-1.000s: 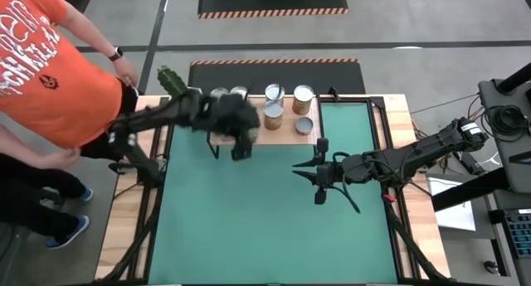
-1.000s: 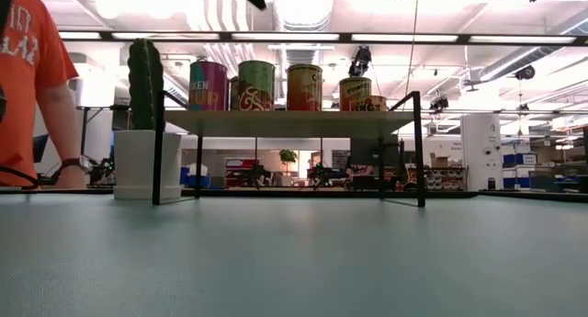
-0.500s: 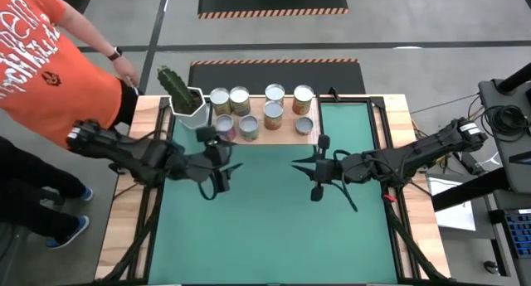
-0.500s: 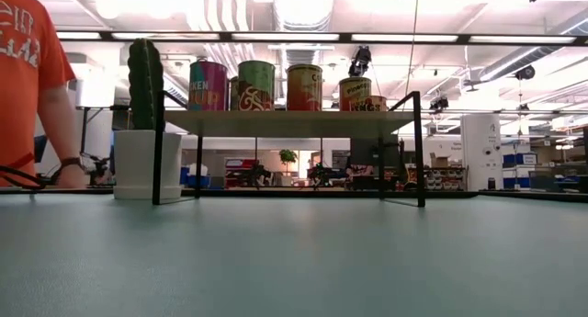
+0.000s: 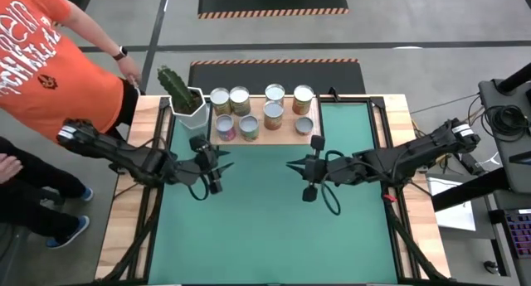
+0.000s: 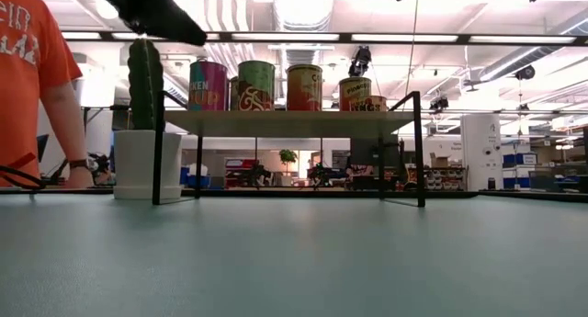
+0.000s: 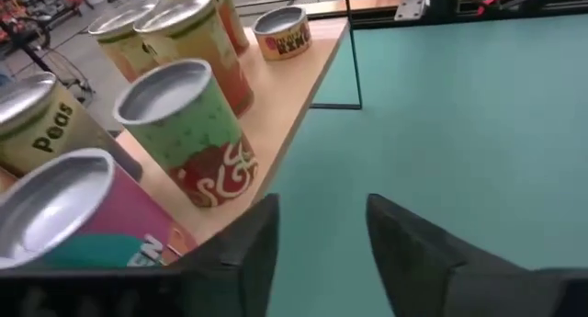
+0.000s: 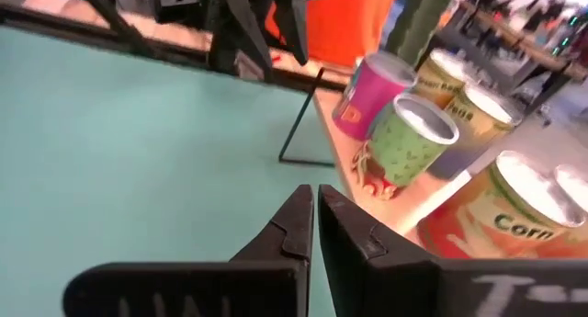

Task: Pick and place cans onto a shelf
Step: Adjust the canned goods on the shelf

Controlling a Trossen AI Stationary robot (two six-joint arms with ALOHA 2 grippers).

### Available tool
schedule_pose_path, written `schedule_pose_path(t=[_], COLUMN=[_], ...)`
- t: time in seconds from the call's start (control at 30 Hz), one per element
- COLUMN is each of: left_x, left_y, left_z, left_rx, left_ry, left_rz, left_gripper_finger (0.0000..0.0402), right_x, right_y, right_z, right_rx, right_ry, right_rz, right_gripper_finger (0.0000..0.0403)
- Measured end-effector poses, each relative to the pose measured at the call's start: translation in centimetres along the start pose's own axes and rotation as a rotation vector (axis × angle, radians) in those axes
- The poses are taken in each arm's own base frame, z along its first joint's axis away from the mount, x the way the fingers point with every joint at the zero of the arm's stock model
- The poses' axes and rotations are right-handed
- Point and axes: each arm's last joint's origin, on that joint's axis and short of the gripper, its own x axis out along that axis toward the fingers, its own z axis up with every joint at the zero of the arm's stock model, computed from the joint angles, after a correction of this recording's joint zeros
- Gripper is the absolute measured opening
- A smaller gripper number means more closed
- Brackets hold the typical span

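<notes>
Several cans (image 5: 273, 113) with silver tops stand upright on the light-wood shelf (image 5: 286, 135) at the table's far edge. The low view shows a row of them (image 6: 256, 85) on the board (image 6: 289, 122). My left gripper (image 5: 222, 163) hovers over the green mat in front of the shelf's left end, open, with nothing between its fingers (image 7: 322, 234). A green can (image 7: 197, 133) and a pink can (image 7: 73, 216) stand close beside it. My right gripper (image 5: 292, 166) hangs in front of the shelf's right part, shut and empty (image 8: 315, 207).
A cactus in a white pot (image 5: 184, 99) stands at the shelf's left end. A person in an orange shirt (image 5: 50, 62) stands at the table's far left corner. The green mat (image 5: 265, 228) between the grippers and the near edge holds no objects.
My left gripper has drawn back from over the shelf's left end toward the table's left and near side and has sunk; the front-left cans that it covered show again. My right gripper has edged a little toward the table's left.
</notes>
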Motion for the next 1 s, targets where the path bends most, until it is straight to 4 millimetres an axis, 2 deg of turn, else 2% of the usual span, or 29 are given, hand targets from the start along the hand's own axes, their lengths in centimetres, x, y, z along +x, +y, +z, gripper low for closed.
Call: schedule_pose_path(t=[0.17,0.37,0.5,0.73,0.87,1.0], left_x=[0.6,0.8,1.0,1.4,1.6,1.5], left_y=[-0.3,-0.5,-0.6,-0.6,-0.7,-0.7], left_z=[-1.5,-1.4,-1.5,-2.3,-2.8,-3.0], left_rx=[0.020,0.071,0.125,0.191,0.188,0.169], left_ry=[-0.034,-0.093,-0.124,-0.170,-0.173,-0.168], left_rz=[-0.007,-0.011,-0.005,0.013,0.013,0.008], left_gripper_finger=[0.0078,0.0010,0.0006,0.0004,0.0002,0.0001], right_x=[0.9,2.6,4.3,7.3,8.1,8.4], right_y=[-0.3,-1.9,-3.6,-8.1,-10.2,-11.3], right_z=[0.8,2.4,3.3,4.7,5.5,6.4], right_rx=[-0.011,-0.036,-0.064,-0.089,-0.112,-0.116], right_ry=[0.075,0.175,0.244,0.286,0.297,0.288], right_rz=[-0.007,-0.041,0.002,0.124,0.094,0.074], right_gripper_finger=[0.0009,0.0008,0.0008,0.0008,0.0008,0.0008])
